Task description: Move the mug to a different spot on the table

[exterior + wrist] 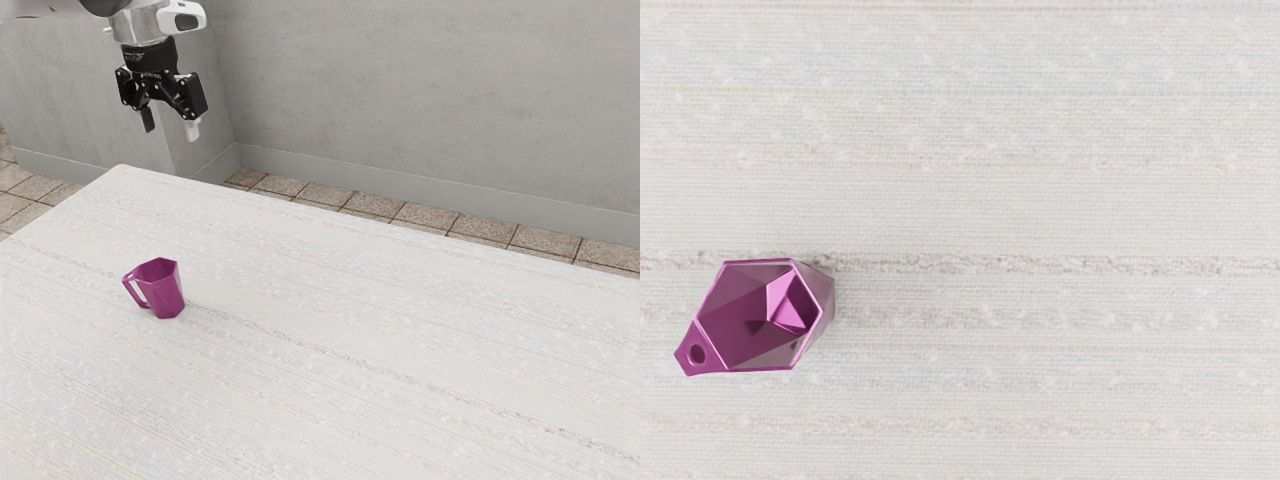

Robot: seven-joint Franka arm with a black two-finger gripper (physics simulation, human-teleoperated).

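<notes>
While hanging high at the exterior view's left, above the table's (420, 360) far edge: black gripper (170, 125), fingers spread, empty. Lower down, upright on the table: magenta mug (156, 287), faceted, glossy, handle toward the exterior view's left, well in from the far edge. Rightward, wide bare stretch of pale, streaked, matte surface. Beyond far edge, brown floor tiles (400, 210), grey wall (420, 80).

Exterior cam sits off to the side and fairly high, looking down across the table (400, 350) toward the wall (420, 90), pretty wide shot. Wrist cam looks straight down from well above. Both catch the mug (155, 287) and the table around it.
</notes>
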